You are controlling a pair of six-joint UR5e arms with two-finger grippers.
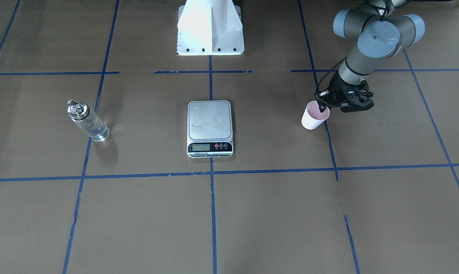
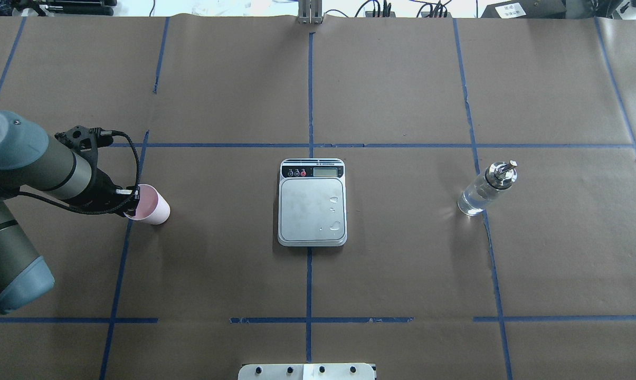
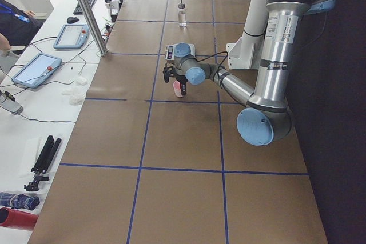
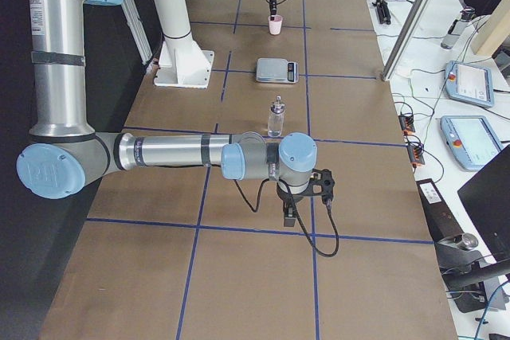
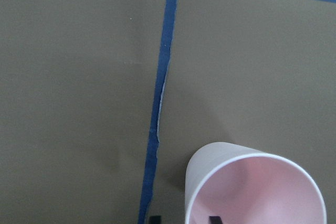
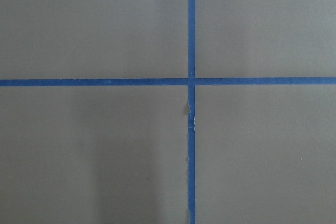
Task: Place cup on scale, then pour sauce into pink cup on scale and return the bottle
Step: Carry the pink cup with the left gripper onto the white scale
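Note:
The pink cup (image 1: 314,118) stands upright on the brown paper, to the scale's side on my left, also in the overhead view (image 2: 151,206). My left gripper (image 1: 323,109) is closing at the cup's rim. In the left wrist view one fingertip (image 5: 212,219) is inside the cup (image 5: 252,192) and the other is outside, both clear of the wall. The scale (image 1: 209,120) sits at the table's middle, its platform bare. The bottle (image 1: 89,122) with clear sauce stands on my right side. My right gripper (image 4: 292,216) hovers over bare paper beyond the bottle (image 4: 276,117); it is open.
The white robot base (image 1: 210,28) stands behind the scale. A few water drops (image 2: 334,226) lie on the scale's platform. Blue tape lines (image 6: 191,129) grid the brown paper. Side benches hold tablets (image 4: 476,137) and tools (image 3: 41,161).

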